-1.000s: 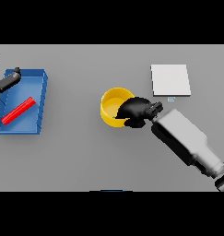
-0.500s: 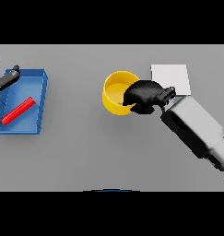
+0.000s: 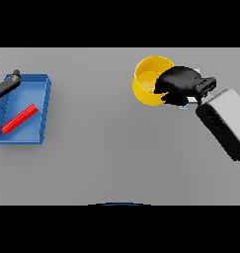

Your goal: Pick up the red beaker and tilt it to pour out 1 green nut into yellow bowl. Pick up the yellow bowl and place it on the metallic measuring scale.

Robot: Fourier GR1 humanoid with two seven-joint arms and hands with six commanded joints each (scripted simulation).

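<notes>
Right hand is grasping the yellow bowl by its right rim, fingers curled over the edge, above the grey surface. Left hand is resting relaxed at the blue tray holding a red beaker.

The right hand covers the right side of the bowl, so that part of the rim is hidden. Whether a nut lies inside the bowl cannot be told. The scale is almost fully hidden behind the right hand and arm; only a small pale piece shows just under the hand. The left hand is cut off by the left edge, and its fingers cannot be made out.
</notes>
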